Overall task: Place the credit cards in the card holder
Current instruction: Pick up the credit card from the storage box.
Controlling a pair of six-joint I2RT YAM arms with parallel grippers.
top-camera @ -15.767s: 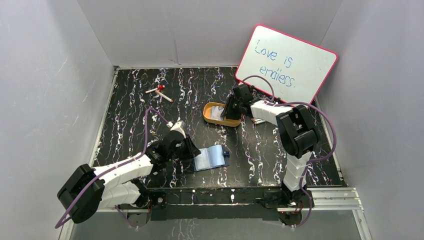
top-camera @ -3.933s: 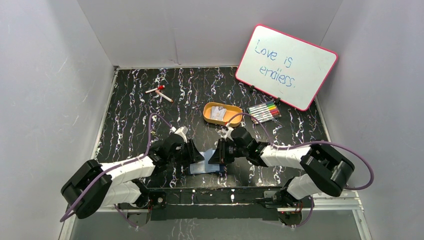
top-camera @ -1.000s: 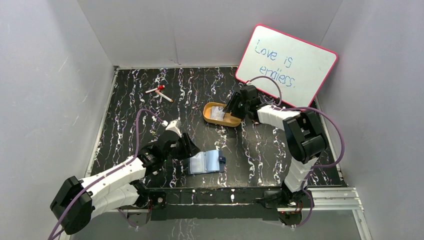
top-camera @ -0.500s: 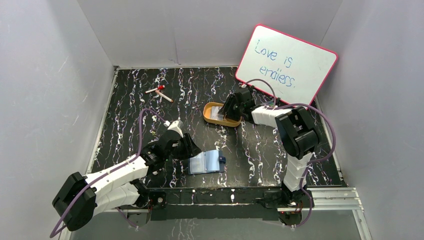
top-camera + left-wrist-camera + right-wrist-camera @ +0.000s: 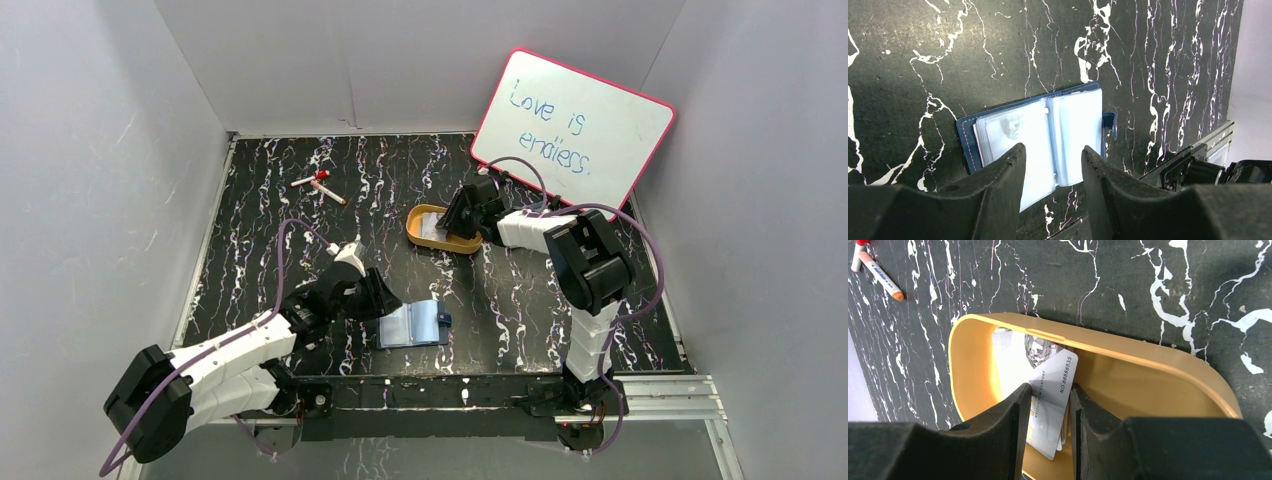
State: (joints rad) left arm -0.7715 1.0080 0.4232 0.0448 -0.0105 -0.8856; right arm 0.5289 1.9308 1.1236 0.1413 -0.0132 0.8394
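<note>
Handling was judged first: the credit cards [image 5: 1058,372] were taken to be thin, light, stiff and slick, hard to lift while flat. A hold across the long edges of the raised top card was thought best.

The cards were seen stacked loosely in an orange tray [image 5: 1148,357], the top one tilted, with its long axis running from 1 to 7 o'clock in the right wrist view and its printed number along the 3 o'clock edge. The right pincer [image 5: 1049,390] was held narrowly parted over that card, with nothing seen clamped.

The card holder [image 5: 1068,125] was laid open and flat on the table [image 5: 923,60], at 6 o'clock from the tray in the top view. Its long axis ran roughly from 8 to 2 o'clock in the left wrist view, with its snap tab at 3 o'clock. A printed card appeared to be lodged in its 9 o'clock sleeve. The left pincer [image 5: 1053,152] was held partly open just over the holder, with nothing gripped.
</note>
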